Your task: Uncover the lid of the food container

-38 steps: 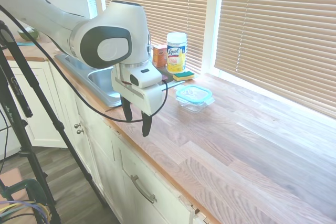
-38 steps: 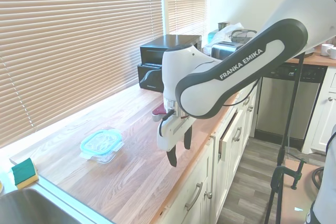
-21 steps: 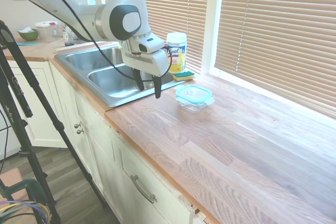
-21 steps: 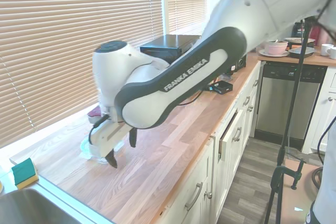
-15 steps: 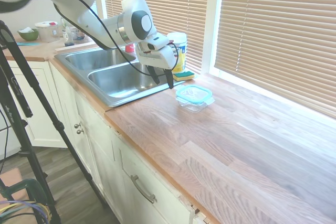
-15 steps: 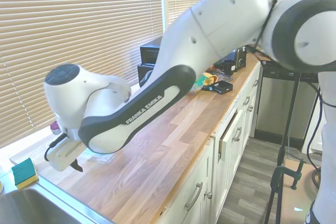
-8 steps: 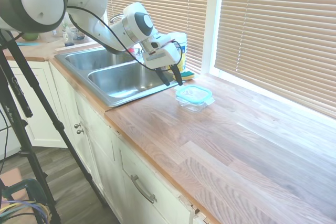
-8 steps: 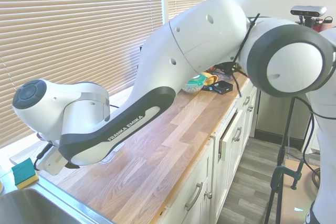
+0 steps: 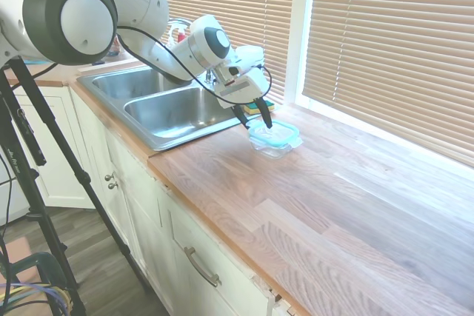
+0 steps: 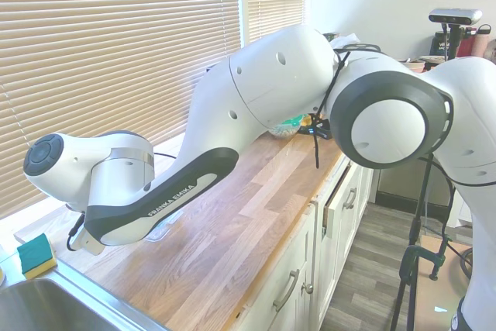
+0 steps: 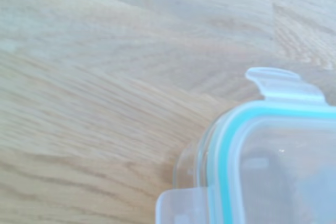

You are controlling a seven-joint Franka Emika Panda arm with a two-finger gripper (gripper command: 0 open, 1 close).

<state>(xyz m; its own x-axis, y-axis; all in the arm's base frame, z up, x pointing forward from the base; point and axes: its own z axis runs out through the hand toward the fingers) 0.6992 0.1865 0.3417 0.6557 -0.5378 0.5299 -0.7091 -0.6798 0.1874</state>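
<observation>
Gripper [image 9: 255, 119] angled down beside the lid [image 9: 273, 133], fingers parted, holding nothing

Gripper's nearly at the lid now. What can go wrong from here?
1. The gripper hangs open at the sink-side edge of the lid, off centre. Closing there may catch only a corner tab and slip.
2. The food container sits loose on the wooden counter. If the lid is clipped tight, pulling may lift or drag the whole dish.
3. The sponge and sink are close behind, so a shoved dish could hit them.
</observation>
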